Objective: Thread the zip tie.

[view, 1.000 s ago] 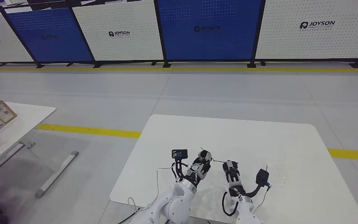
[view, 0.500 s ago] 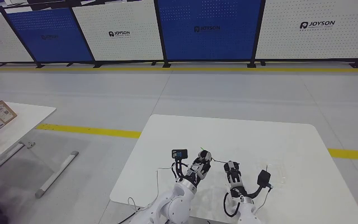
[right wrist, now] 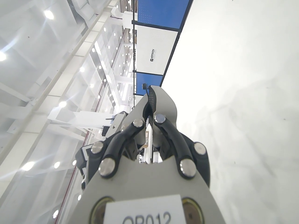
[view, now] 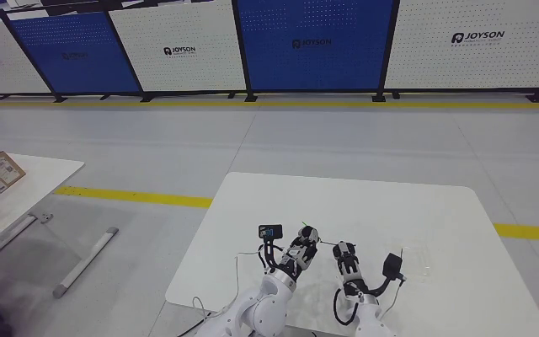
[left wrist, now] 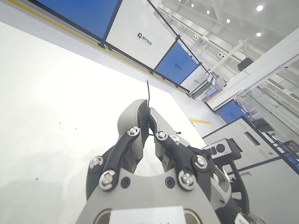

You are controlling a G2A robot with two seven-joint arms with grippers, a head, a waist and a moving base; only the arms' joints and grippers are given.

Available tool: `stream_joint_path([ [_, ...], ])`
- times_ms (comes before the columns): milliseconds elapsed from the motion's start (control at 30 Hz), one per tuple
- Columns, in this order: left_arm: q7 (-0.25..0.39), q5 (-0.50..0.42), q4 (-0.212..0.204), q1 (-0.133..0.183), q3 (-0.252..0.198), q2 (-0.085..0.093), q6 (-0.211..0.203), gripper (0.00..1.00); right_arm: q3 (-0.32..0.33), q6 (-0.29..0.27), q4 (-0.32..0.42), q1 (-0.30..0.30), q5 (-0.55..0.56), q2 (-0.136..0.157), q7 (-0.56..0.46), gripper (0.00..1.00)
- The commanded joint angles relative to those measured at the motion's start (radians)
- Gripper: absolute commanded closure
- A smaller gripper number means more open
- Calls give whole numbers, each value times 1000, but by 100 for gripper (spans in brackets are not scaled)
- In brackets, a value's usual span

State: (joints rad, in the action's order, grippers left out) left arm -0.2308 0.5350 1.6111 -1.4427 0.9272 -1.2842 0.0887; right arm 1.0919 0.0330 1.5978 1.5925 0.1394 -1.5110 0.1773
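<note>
Two grippers sit close together near the bench (view: 278,189)'s front edge, and wide bench surface stretches ahead and to both sides. One zip tie (left wrist: 148,92) runs between them. The left gripper (left wrist: 148,106) has its jaws pinched on the tie, whose tail pokes past the tips. The right wrist view shows the right gripper (right wrist: 149,94) with jaws clamped just below the head.
</note>
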Motion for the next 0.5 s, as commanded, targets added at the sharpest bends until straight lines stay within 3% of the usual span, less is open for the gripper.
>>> stream_joint_path([
  [0,0,0,0,0,0,0,0,100,0,0,0,0,0,0,0,100],
  [267,0,0,0,0,0,0,0,100,1,-2,-1,0,-2,0,-3,100],
  [467,50,-61,10,-2,11,-2,-34,100,3,-6,-18,-22,-26,0,-48,100],
])
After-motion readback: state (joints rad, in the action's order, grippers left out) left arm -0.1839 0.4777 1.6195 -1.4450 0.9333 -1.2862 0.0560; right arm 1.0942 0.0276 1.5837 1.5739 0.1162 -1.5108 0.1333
